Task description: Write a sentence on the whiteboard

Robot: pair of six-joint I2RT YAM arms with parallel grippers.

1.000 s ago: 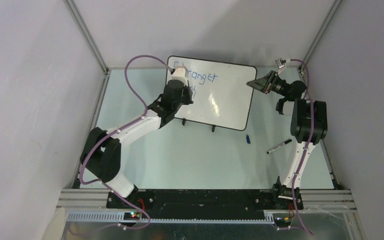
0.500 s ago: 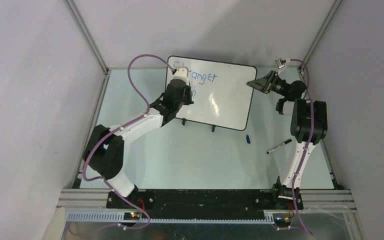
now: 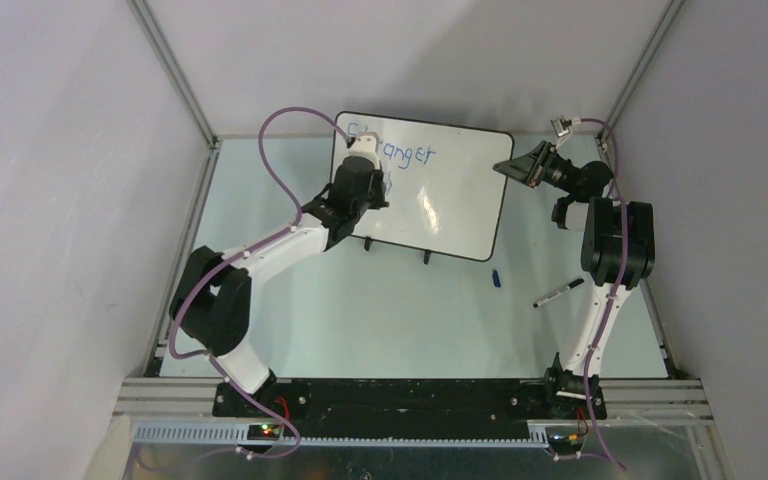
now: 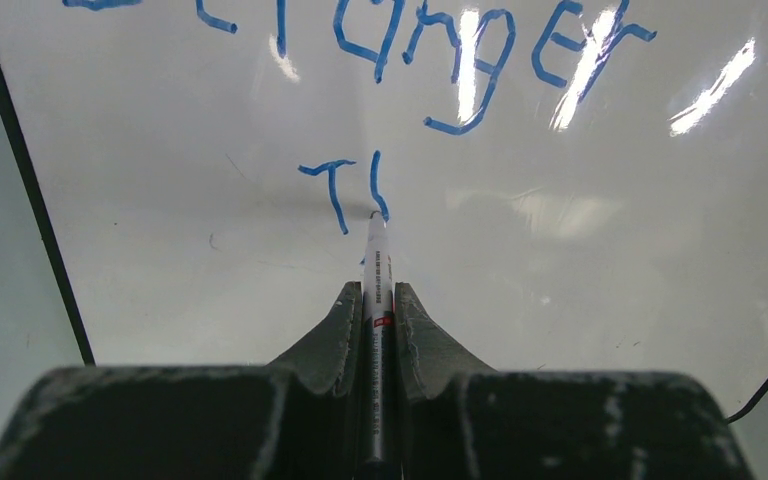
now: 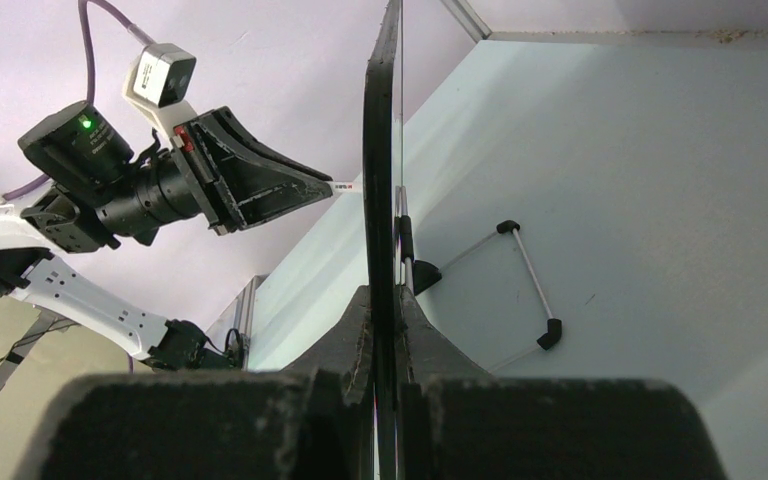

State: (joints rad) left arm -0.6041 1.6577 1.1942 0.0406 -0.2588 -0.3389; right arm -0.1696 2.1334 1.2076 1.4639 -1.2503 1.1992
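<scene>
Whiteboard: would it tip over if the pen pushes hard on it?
Probably it could: the whiteboard stands only on two small feet. The right gripper clamps its edge, which likely steadies it. It looks stiff, and its glossy face is probably slippery.

Top cam overhead; wrist cams close, sharing whiteboard (image 3: 450, 190).

The white-and-black left arm (image 3: 260, 255) has glossy white link shells between blocky black joint housings. The white-and-black right arm (image 3: 615, 245) carries a bulky black elbow over a slim white lower link. A thin purple cable (image 3: 264, 135) loops off each arm. At six o'clock both bases meet a long black mounting plate (image 3: 400, 395). The left gripper (image 4: 377, 290) and right gripper (image 5: 385, 295) have matte black wedge fingers, scuffed grey. A small white camera box (image 5: 160, 75) tops the left wrist, with a green light (image 5: 85, 123) at its eight o'clock.
</scene>
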